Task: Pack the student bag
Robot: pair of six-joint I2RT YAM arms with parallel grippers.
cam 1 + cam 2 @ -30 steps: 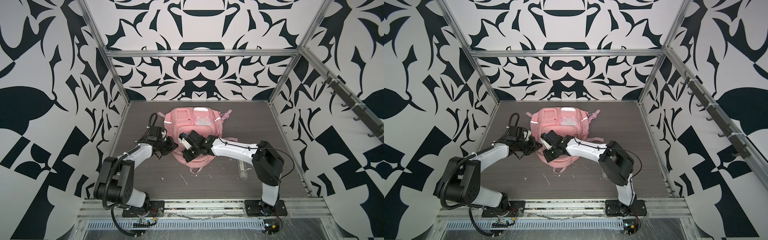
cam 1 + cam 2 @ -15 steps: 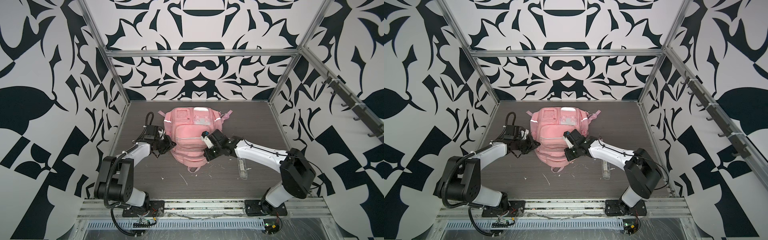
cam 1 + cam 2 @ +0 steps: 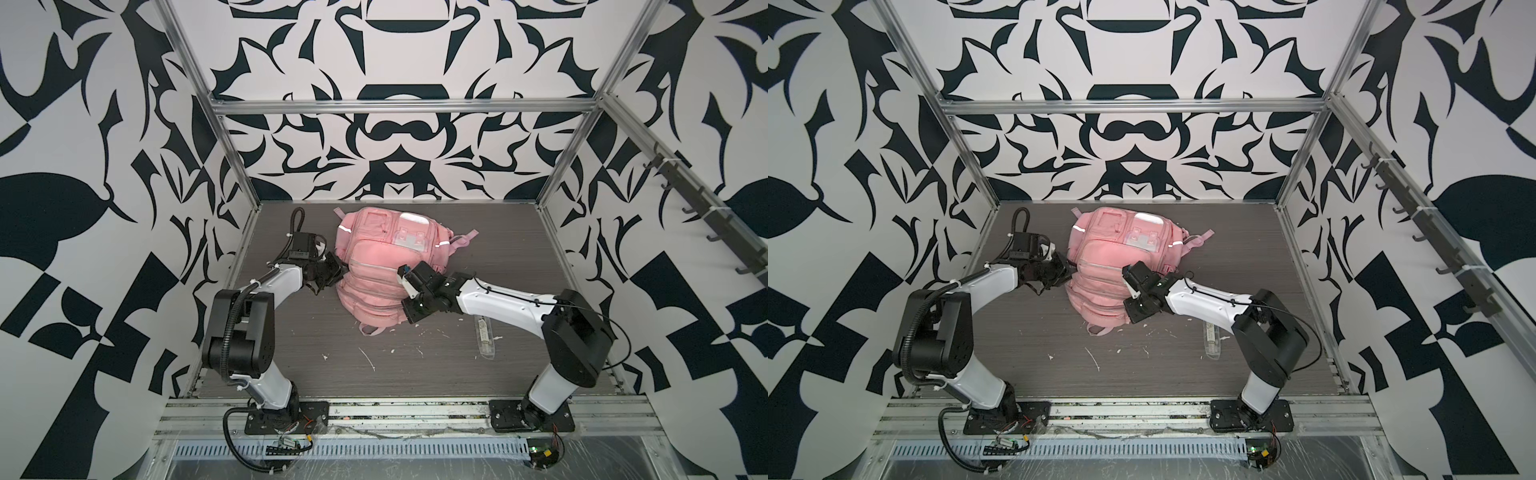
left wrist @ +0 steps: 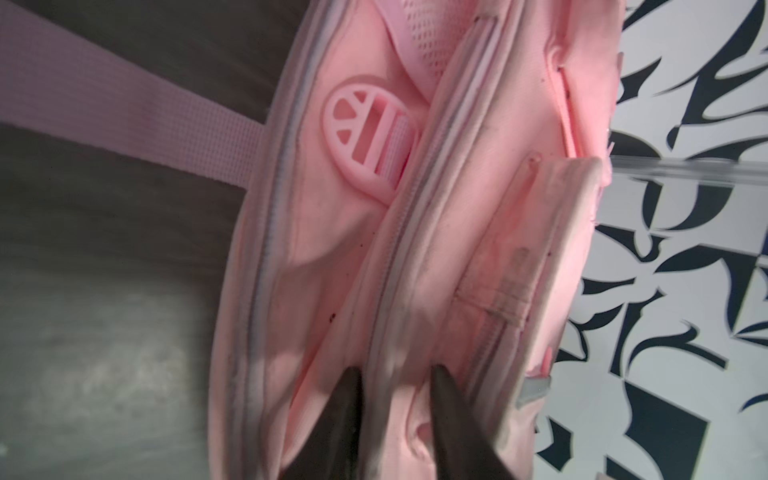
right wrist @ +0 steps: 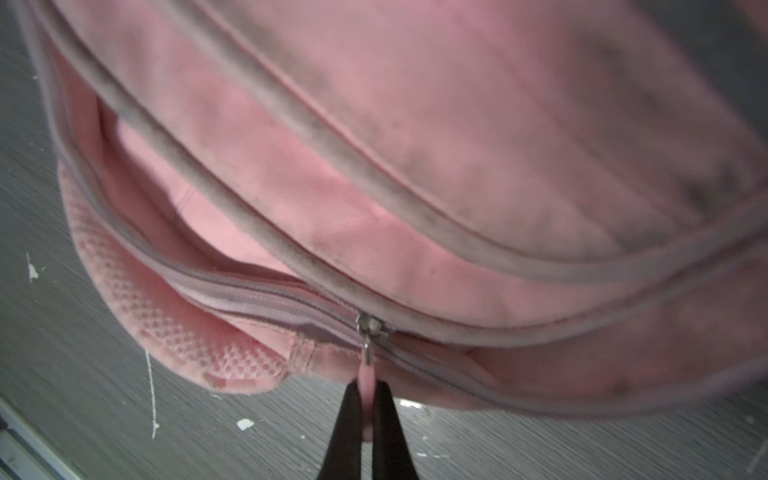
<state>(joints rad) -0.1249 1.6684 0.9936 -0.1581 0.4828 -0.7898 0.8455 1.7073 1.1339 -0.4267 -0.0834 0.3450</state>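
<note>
The pink student bag [image 3: 384, 266] [image 3: 1113, 266] lies on the grey table in both top views. My left gripper [image 3: 337, 271] [image 3: 1068, 272] is at the bag's left side. In the left wrist view the left gripper [image 4: 395, 372] is open, its dark fingertips [image 4: 352, 374] astride a zip seam of the bag [image 4: 457, 208]. My right gripper [image 3: 406, 316] [image 3: 1130, 318] is at the bag's near right edge. In the right wrist view the right gripper [image 5: 368, 386] is shut on the pink zip pull [image 5: 367, 373], which hangs from the metal slider [image 5: 370, 326].
A clear flat plastic item [image 3: 484, 337] [image 3: 1212, 341] lies on the table under the right arm. White scraps [image 3: 368, 359] dot the near table. A pink strap [image 4: 124, 104] runs across the table by the bag. A hook rail [image 3: 706, 216] lines the right wall.
My right gripper has travelled from the middle of the bag's near part to its near right edge, still shut on the zip pull. The left gripper's jaws have parted.
</note>
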